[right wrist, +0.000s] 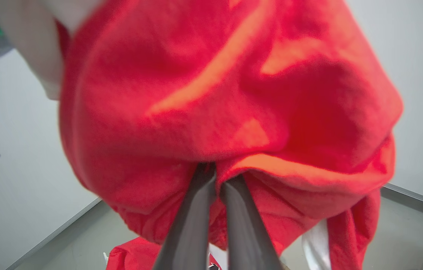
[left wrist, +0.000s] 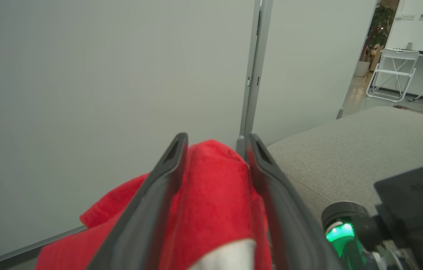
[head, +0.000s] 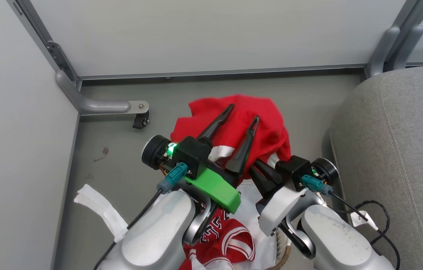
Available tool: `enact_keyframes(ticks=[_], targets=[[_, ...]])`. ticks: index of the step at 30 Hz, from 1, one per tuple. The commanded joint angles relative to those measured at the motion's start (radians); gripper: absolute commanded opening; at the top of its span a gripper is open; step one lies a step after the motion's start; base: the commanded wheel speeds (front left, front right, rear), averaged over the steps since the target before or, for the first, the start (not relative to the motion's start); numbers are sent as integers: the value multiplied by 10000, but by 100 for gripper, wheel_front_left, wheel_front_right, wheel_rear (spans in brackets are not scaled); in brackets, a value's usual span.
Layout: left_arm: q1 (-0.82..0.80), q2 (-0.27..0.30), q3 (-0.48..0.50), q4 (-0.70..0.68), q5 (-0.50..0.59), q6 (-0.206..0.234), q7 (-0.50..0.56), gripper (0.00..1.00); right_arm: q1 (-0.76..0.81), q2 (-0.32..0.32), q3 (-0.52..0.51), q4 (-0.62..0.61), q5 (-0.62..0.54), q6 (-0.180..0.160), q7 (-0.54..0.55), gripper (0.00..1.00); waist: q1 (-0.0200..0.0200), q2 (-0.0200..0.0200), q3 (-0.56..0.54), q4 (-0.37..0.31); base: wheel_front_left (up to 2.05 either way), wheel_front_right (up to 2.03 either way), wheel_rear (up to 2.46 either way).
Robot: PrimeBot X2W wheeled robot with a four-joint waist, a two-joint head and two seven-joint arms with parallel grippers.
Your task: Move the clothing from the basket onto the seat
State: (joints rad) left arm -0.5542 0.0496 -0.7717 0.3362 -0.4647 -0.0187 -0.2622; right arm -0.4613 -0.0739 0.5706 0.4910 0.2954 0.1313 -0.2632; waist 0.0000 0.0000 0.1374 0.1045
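Holding a red garment up beside the seat

Red garment (head: 271, 131) was soft and fleecy, bunched into a rumpled mound with a white panel near its lower edge. It hung over the grey floor (head: 121, 165), past the basket (head: 285, 257) and left of the seat (head: 395, 150), not touching the cushion. Basket showed a brown woven rim, a perforated white wall and a white cloth liner (head: 250, 191). A second red piece, the jersey (head: 234, 240), striped white with black-and-white lettering, lay inside it. Seat was grey woven fabric with a rounded edge and a stitched seam.

Head view gave the layout. Left gripper (head: 243, 113) had long dark tapered fingers spread, lying across the top of the garment. The right arm's fingers ran in under the cloth, tips hidden.

Left wrist view added what the head view could not: cloth was heaped between the left fingers and touched both inner faces. The fingers stood apart; whether they squeezed it was unclear.

Right wrist view showed the right gripper (right wrist: 217, 175) from below, fingers nearly together and pinched on a fold at the garment's underside, with cloth ballooning above the tips. A loose end dangled at lower right.
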Motion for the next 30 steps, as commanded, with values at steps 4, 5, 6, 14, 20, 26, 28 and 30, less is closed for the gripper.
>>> enact_keyframes(ticks=[4,5,6,14,20,26,28,30], targets=[[6,17,154,138,87,57,-38,100,125,-41,-34,-131,40,-9,-22,0,0,0,-24,-90,0,0,0],[9,17,176,166,118,70,-38,100,130,-42,-41,-153,36,-10,-22,0,0,0,-25,-119,0,0,0],[26,16,215,189,118,74,-38,100,133,-46,-49,-191,30,-10,-22,0,0,0,-27,-163,0,0,0],[212,16,577,557,349,-78,-26,100,172,-36,-145,-581,16,-10,-22,0,0,0,-7,-815,0,0,0],[349,19,968,783,651,-211,-25,100,253,-52,-207,-1006,38,-10,-22,0,0,0,-1,-1775,0,0,0],[526,21,1450,863,936,-374,-25,100,347,-93,-227,-1476,86,-10,-22,0,0,0,30,-2973,0,0,0],[598,22,1593,918,1086,-436,-25,100,382,-90,-218,-1626,98,-10,-22,0,0,0,28,-3380,0,0,0],[650,22,1756,932,1202,-485,-25,100,406,-94,-219,-1771,111,-10,-22,0,0,0,23,-3774,0,0,0]])
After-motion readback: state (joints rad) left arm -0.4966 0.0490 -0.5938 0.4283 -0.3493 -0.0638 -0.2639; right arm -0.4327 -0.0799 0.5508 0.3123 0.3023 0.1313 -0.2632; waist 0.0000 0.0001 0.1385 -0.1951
